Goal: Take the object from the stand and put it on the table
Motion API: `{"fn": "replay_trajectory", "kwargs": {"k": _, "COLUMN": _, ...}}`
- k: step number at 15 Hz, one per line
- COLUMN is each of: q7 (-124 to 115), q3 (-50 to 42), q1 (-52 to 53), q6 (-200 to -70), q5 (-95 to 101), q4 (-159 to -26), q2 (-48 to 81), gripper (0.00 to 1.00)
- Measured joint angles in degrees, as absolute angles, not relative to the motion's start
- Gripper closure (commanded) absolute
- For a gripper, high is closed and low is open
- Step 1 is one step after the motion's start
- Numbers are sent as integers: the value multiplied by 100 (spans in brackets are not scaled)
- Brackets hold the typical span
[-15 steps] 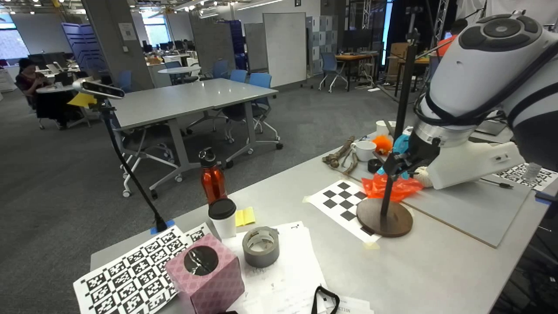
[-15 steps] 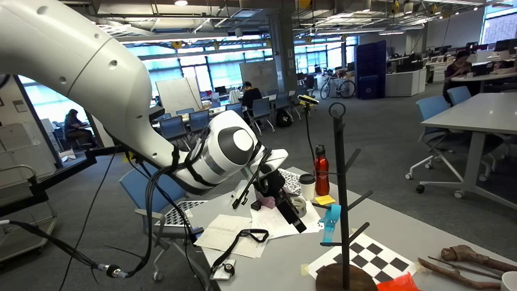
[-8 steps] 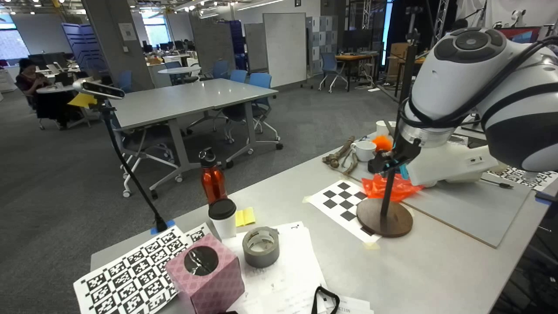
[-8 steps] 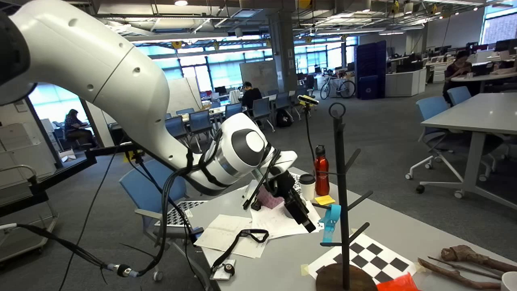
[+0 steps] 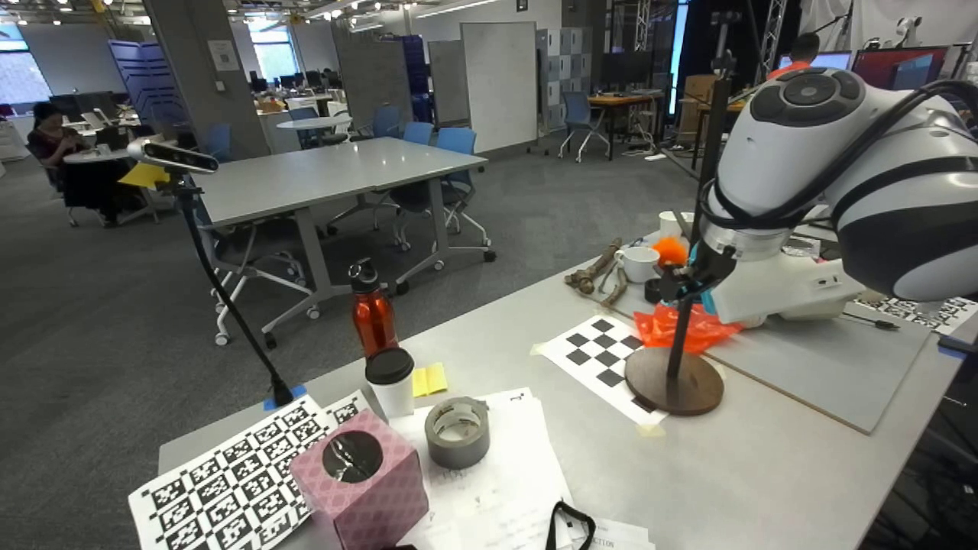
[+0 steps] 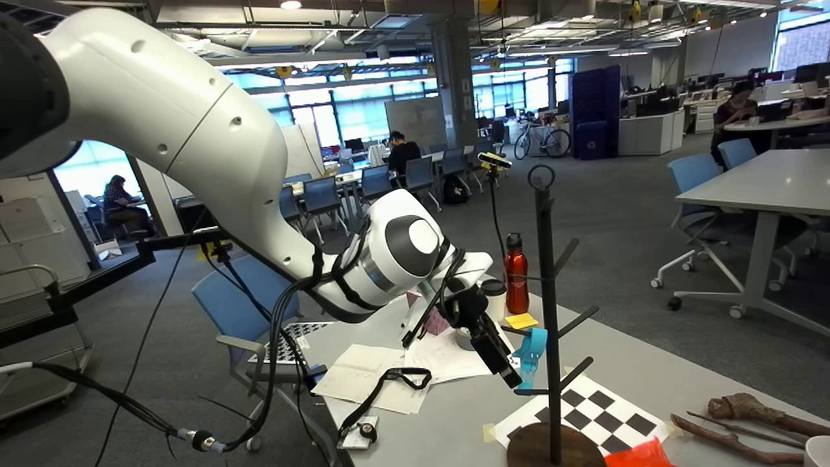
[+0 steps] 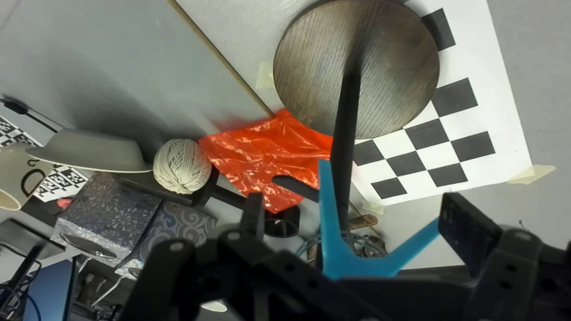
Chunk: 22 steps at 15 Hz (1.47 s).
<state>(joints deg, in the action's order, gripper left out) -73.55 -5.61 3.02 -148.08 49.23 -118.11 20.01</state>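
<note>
While the light-blue piece [image 7: 360, 267] hangs on the stand [image 6: 550, 337], its long axis runs near upright, roughly along the pole [image 7: 345, 125]. Wrist view: one prong [image 7: 328, 209] points toward the round base [image 7: 397, 76], the other splays off sideways. Gripper [image 7: 352, 203] spread wide, fingers [image 7: 466, 234] flanking the piece in that view; contact cannot be told.

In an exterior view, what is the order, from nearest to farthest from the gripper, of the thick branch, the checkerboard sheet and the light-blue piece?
From the gripper:
1. Light-blue piece: beside it, on the stand.
2. Checkerboard sheet: lower, partly under the stand.
3. Thick branch: on the table, at picture right.
</note>
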Motion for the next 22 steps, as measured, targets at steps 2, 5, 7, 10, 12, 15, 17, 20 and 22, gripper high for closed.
{"fn": "replay_trajectory", "kwargs": {"k": 2, "q7": -7355, "q3": -596, "q1": 302, "q6": -14808, "q5": 4929, "q4": -11798, "q2": 2043, "gripper": 0}}
{"fn": "replay_trajectory", "kwargs": {"k": 5, "q7": -7370, "q3": -644, "q1": 309, "q6": -14808, "q5": 5006, "q4": -11743, "q2": 2091, "gripper": 0}}
{"fn": "replay_trajectory", "kwargs": {"k": 7, "q7": -7371, "q3": -674, "q1": 310, "q6": -14812, "q5": 5020, "q4": -11688, "q2": 2118, "gripper": 0}}
{"fn": "replay_trajectory", "kwargs": {"k": 10, "q7": -7371, "q3": -696, "q1": 310, "q6": -14825, "q5": 5020, "q4": -11641, "q2": 2123, "gripper": 0}}
{"fn": "replay_trajectory", "kwargs": {"k": 12, "q7": -7371, "q3": -703, "q1": 310, "q6": -14838, "q5": 5020, "q4": -11628, "q2": 2123, "gripper": 0}}
{"fn": "replay_trajectory", "kwargs": {"k": 15, "q7": -7371, "q3": -703, "q1": 310, "q6": -14853, "q5": 5020, "q4": -11627, "q2": 2123, "gripper": 0}}
{"fn": "replay_trajectory", "kwargs": {"k": 17, "q7": -7371, "q3": -702, "q1": 310, "q6": -14862, "q5": 5020, "q4": -11628, "q2": 2123, "gripper": 0}}
{"fn": "replay_trajectory", "kwargs": {"k": 20, "q7": -7371, "q3": -697, "q1": 311, "q6": -14878, "q5": 5020, "q4": -11631, "q2": 2121, "gripper": 0}}
{"fn": "replay_trajectory", "kwargs": {"k": 22, "q7": -7371, "q3": -688, "q1": 312, "q6": -14893, "q5": 5020, "q4": -11636, "q2": 2112, "gripper": 0}}
